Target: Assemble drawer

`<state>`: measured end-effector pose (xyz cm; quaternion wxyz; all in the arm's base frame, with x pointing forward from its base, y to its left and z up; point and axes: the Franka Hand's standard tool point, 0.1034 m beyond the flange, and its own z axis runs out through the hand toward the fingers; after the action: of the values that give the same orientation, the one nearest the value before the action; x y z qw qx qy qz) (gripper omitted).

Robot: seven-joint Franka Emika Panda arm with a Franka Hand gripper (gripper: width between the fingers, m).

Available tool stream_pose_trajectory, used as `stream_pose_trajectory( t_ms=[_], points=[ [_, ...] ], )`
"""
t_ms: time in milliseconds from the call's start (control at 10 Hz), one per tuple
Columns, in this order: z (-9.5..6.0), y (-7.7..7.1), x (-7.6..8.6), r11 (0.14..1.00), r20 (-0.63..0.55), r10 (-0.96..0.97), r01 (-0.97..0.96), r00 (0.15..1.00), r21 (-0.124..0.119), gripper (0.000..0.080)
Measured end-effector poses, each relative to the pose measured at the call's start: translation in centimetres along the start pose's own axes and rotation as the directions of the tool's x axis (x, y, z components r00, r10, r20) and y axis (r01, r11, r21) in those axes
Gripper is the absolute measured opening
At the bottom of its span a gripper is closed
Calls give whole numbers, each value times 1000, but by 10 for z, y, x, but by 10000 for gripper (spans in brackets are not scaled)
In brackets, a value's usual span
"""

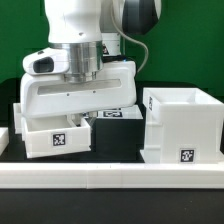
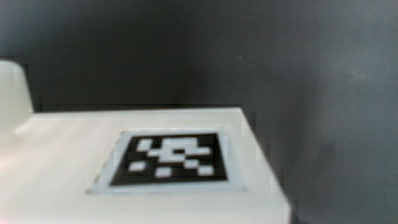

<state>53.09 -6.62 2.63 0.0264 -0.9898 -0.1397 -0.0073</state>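
The tall cube-like housing [image 1: 180,125] stands open-topped at the exterior view's right, with a tag low on its front. One small tray [image 1: 55,137] sits at the left with a tag on its front. A second tray [image 1: 120,113] lies behind, at the far left. My gripper [image 1: 78,116] hangs low right over the left tray, and its fingers show below its wide white body. The wrist view shows no fingers, only a flat white drawer face with a black-and-white tag [image 2: 173,158] close below the camera.
A long low white rail [image 1: 110,176] runs along the front of the black table. Another white piece [image 2: 9,92] shows at the wrist view's edge. Dark tabletop [image 2: 311,90] lies beside the tagged face.
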Motion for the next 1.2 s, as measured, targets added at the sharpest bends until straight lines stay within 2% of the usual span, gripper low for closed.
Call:
stream_pose_trajectory(
  t_ms=[100, 300, 700, 1100, 1200],
  points=[
    [0, 1, -1, 997, 1, -73, 73, 997, 0, 41],
    [2, -8, 1, 962, 11, -270, 270, 963, -30, 41],
    [4, -8, -1, 825, 31, -564, 564, 825, -25, 41],
    [5, -5, -3, 712, 44, -701, 702, 712, -20, 41],
    [4, -7, 0, 630, 57, -774, 776, 630, -20, 41]
  ],
)
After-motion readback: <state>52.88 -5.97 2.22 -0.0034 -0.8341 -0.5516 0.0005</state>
